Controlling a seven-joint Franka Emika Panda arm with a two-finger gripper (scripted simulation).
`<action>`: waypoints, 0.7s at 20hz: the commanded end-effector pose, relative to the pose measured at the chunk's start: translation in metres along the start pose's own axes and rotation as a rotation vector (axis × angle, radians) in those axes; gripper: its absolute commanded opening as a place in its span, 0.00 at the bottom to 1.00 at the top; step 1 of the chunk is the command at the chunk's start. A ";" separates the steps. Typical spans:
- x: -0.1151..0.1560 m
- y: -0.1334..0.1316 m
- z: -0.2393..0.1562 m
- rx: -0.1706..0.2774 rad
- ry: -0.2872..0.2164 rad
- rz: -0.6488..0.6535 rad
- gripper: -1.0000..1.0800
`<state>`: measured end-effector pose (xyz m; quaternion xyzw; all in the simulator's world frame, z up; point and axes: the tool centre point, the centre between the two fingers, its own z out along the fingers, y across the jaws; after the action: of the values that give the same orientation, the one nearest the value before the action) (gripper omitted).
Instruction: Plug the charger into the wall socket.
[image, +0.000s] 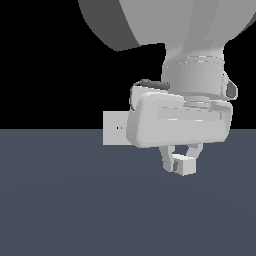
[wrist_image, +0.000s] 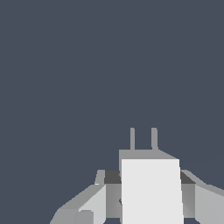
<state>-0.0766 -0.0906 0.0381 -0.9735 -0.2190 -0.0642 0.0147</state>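
Gripper (image: 182, 161) pinches the charger (image: 184, 165); align both prongs (wrist_image: 143, 138) with the wall socket (image: 114, 128) holes before advancing.

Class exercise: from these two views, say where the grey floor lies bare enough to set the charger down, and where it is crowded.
Bare floor spreads below the gripper, which holds the charger, and across the exterior view's left foreground. The wrist view shows only bare floor beyond the prongs. Crowded: around the wall socket, partly hidden behind the arm.

We see the exterior view low and close, level with the floor (image: 75, 210), facing the gripper (image: 181, 162). Our wrist view looks down past the fingers (wrist_image: 94, 201), very near. Both share the charger (image: 184, 165).
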 end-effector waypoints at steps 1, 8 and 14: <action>0.012 -0.009 -0.005 -0.005 0.001 0.036 0.00; 0.048 -0.030 -0.018 -0.018 0.001 0.134 0.00; 0.080 -0.045 -0.028 -0.029 0.001 0.219 0.00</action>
<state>-0.0336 -0.0240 0.0728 -0.9903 -0.1219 -0.0657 0.0083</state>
